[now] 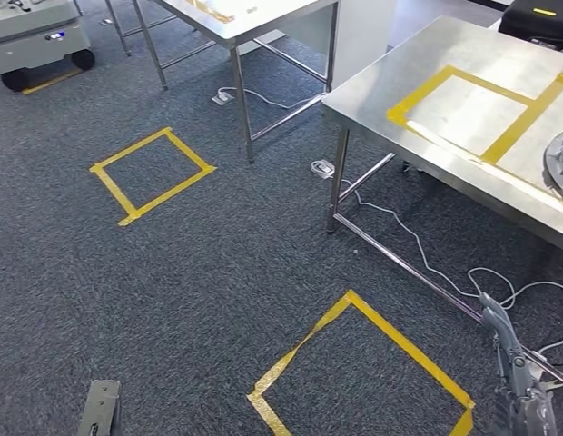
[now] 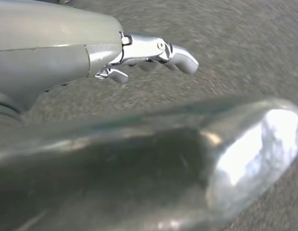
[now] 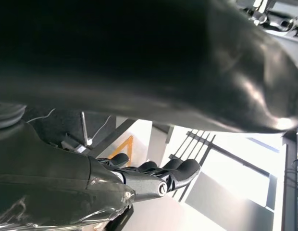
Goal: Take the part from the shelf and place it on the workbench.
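The left hand (image 2: 155, 55) hangs over the carpet, fingers extended and apart, holding nothing. At the workbench's (image 1: 375, 95) right edge lies a round metal part (image 1: 559, 162), cut off by the frame. The right hand (image 3: 151, 178) hangs equally bare. Walking risks snagging the cables (image 1: 429, 259) beneath the workbench.

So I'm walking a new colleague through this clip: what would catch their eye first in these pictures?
Probably the yellow tape squares: one on the grey carpet at the left, one nearer at the bottom, and more tape outlining a rectangle on the steel workbench at the right. Next, the round metal part lying at the workbench's right edge. The right hand shows low at the right, fingers apart and holding nothing.
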